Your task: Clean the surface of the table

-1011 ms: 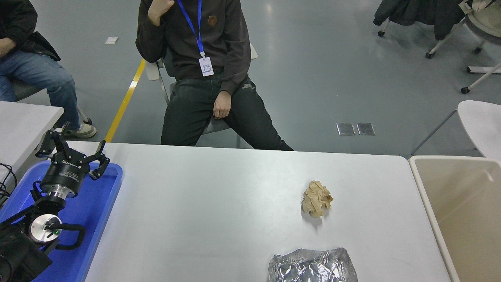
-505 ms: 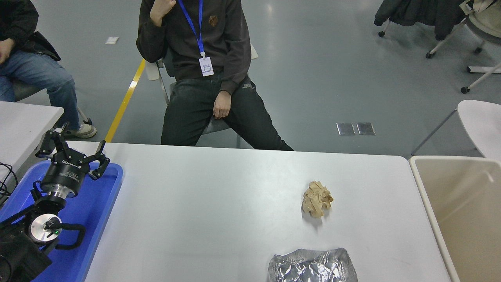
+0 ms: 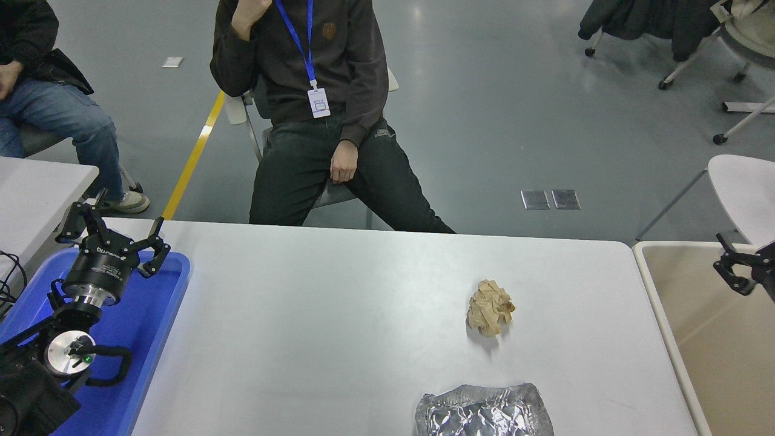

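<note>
The white table surface [image 3: 339,315] fills the middle of the head view. A crumpled ball of brown paper [image 3: 489,307] lies on it right of centre. A crumpled sheet of silver foil [image 3: 483,413] lies at the front edge, partly cut off by the picture. My right gripper [image 3: 722,254] pokes in at the right edge, above the beige bin [image 3: 672,339]; its fingers look spread and hold nothing. It is well to the right of the paper ball. My left gripper [image 3: 118,215] is parked open over the blue tray [image 3: 151,339] at the lower left.
A person in dark clothes [image 3: 315,121] sits at the table's far side, hand on thigh. A second person [image 3: 54,115] sits at the far left. A smaller white table [image 3: 36,188] stands at the left and a white chair [image 3: 745,188] at the right.
My right gripper has come into view at the right edge, over the beige bin. The paper ball, the foil and the left arm have not moved.
</note>
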